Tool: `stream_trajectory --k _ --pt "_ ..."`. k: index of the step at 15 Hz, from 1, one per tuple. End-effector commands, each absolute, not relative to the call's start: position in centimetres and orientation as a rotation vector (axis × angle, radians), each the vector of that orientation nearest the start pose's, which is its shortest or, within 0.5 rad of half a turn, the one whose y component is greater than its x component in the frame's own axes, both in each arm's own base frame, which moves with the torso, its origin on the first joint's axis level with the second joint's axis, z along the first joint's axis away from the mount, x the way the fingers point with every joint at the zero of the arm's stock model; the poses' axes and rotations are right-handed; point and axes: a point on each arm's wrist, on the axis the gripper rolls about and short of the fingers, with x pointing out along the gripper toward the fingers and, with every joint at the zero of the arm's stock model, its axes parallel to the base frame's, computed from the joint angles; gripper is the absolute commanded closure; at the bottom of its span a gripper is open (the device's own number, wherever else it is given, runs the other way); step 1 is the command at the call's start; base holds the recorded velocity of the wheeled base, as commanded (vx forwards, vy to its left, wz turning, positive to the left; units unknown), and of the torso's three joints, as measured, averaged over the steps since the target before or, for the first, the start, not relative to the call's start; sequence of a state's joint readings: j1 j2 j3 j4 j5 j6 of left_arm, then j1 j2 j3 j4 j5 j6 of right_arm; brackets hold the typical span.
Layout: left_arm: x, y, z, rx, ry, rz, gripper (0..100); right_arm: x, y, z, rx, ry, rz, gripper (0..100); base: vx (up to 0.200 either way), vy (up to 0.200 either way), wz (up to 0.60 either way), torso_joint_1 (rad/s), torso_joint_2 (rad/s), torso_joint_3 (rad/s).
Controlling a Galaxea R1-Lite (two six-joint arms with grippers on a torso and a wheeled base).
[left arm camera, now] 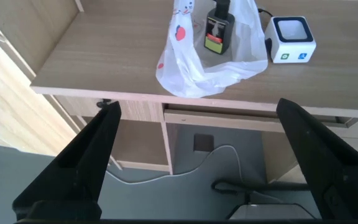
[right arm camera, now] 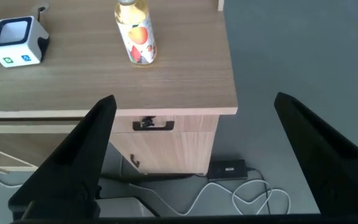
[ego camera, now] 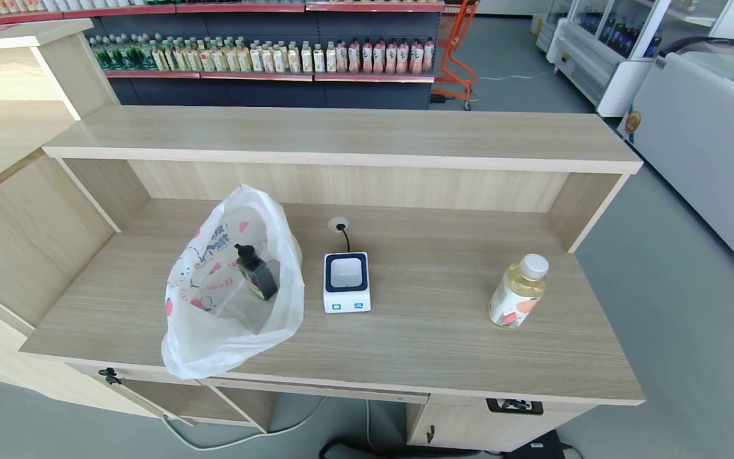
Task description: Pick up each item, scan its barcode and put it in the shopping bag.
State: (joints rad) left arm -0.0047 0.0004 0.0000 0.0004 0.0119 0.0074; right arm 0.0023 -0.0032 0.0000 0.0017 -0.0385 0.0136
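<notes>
The left pincer (left arm camera: 194, 168) hangs spread wide and holding nothing, its two dark fingers (left arm camera: 79, 168) well apart, off the front edge of the wooden counter (ego camera: 431, 331) and higher than its top; ahead of it, on the counter just past that edge, sits the white plastic shopping bag (left arm camera: 191, 68) with red and dark print, its mouth open upward; inside the bag a dark pump bottle (left arm camera: 218, 31) with a red and green label stands tilted against the plastic; just beside the bag, toward the right pincer's side, sits the white barcode scanner (ego camera: 346, 280) with its dark-framed window facing up; a black cable (ego camera: 345, 241) runs from the scanner's back to a round grommet (ego camera: 338, 224) in the counter top. The right pincer (right arm camera: 194, 162) is likewise spread wide and empty, off the counter's front edge near the counter's right end; ahead of it, well apart from the scanner, a juice bottle (right arm camera: 136, 31) with a white cap, pale yellow liquid and a fruit-printed label stands upright on the counter; nearer this pincer, under the counter's edge, a black handle (right arm camera: 145, 124) sits on the cabinet front. Far beyond both pincers, store shelves (ego camera: 265, 56) carry rows of drink bottles.
</notes>
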Motion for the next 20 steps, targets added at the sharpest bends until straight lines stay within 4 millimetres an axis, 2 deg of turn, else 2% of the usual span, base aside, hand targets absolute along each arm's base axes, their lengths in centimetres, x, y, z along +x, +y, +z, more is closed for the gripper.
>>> stream_trajectory --k 1,4,5,6,7,8,9,10,11,12,13,17,18,19,20 --pt "-2.3 0.0 7.5 0.006 0.000 0.008 0 -2.3 -0.1 7.5 0.012 0.001 -0.035 0 0.000 -0.200 0.00 0.002 0.01 0.002" --pt "-2.3 0.0 7.5 0.002 0.000 0.009 0 -2.3 -0.1 7.5 0.009 0.000 -0.035 0 0.000 -0.133 0.00 0.002 0.00 -0.002" --pt "-2.3 0.0 7.5 -0.002 0.000 0.009 0 -2.7 0.0 10.4 0.005 -0.043 0.032 0 0.000 0.000 0.00 0.000 0.00 0.000" --pt "-2.3 0.0 7.5 -0.002 0.000 0.009 0 -1.6 0.1 14.6 0.009 0.042 0.115 0 0.000 0.000 0.00 0.000 0.00 0.000" --pt "-2.3 0.0 7.5 -0.002 0.000 0.008 0 0.5 0.2 18.1 0.011 0.109 0.115 0 0.000 0.000 0.00 0.000 0.00 0.000" --pt "-2.3 0.0 7.5 -0.002 0.000 0.009 0 2.5 0.3 19.6 0.013 0.175 0.111 0 0.000 0.000 0.00 0.000 0.00 0.000" --pt "-2.3 0.0 7.5 -0.002 0.000 0.009 0 5.2 0.3 20.0 0.015 0.269 0.112 0 0.000 0.000 0.00 0.000 0.00 0.000" --pt "-2.3 0.0 7.5 -0.002 0.000 0.009 0 8.2 0.4 19.5 0.017 0.361 0.114 0 0.000 0.000 0.00 0.000 0.00 0.000" --pt "-2.3 0.0 7.5 -0.002 0.000 0.009 0 8.2 0.4 19.5 0.017 0.361 0.114 0 0.000 0.000 0.00 0.000 0.00 0.000" --pt "-2.3 0.0 7.5 -0.002 0.000 0.009 0 13.1 0.9 17.5 0.000 0.492 0.136 0 0.000 0.000 0.00 0.000 0.00 0.000" --pt "-2.3 0.0 7.5 -0.002 0.000 0.009 0 14.8 1.5 16.3 -0.023 0.550 0.173 0 0.000 0.000 0.00 0.000 0.00 0.000" --pt "-2.3 0.0 7.5 -0.002 0.000 0.009 0 18.7 3.0 11.9 -0.041 0.683 0.227 0 0.000 0.000 0.00 0.000 0.00 0.000" --pt "-2.3 0.0 7.5 -0.002 0.000 0.009 0 19.4 3.3 11.3 -0.041 0.685 0.235 0 0.000 0.000 0.00 0.000 0.00 0.000" --pt "-2.3 0.0 7.5 -0.002 0.000 0.009 0 22.1 6.2 9.2 0.003 0.652 0.310 0 0.000 0.000 0.00 0.000 0.00 0.000" --pt "-2.3 0.0 7.5 -0.002 0.000 0.009 0 22.6 6.7 8.8 -0.004 0.634 0.314 0 0.000 0.000 0.00 0.000 0.00 0.000"
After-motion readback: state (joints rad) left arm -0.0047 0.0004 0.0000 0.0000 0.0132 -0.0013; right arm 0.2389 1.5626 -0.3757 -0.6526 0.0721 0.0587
